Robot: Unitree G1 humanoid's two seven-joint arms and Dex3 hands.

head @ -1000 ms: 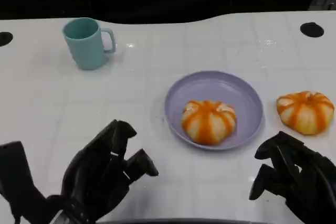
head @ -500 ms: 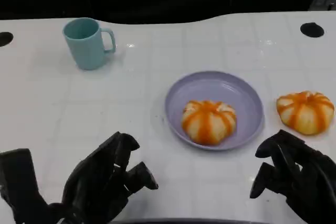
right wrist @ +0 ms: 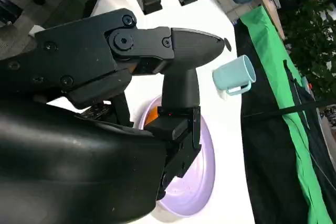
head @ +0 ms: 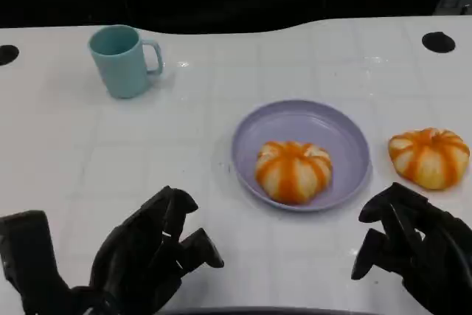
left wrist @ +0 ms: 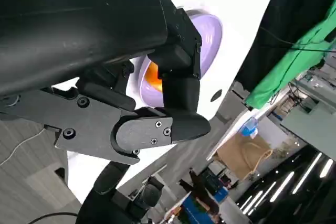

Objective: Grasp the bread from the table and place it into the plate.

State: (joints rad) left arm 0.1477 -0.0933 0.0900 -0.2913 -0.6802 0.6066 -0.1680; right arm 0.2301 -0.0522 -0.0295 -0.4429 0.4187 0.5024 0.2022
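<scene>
Hovering low over the near edge of the white surface (head: 221, 145), the left hand (head: 151, 252) and the right hand (head: 409, 248) are seen with fingers loosely apart and nothing held. Just beyond the right hand, one bread (head: 428, 156) is found on the surface, beside the plate and apart from it. Ahead, between the two hands, a second bread (head: 293, 171) is seen inside the purple plate (head: 295, 119). Farthest off, beyond the left hand, a teal mug (head: 120, 60) stands upright.

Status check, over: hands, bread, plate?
Left hand and right hand hold nothing. One bread in purple plate; second bread on table. Path clear.
</scene>
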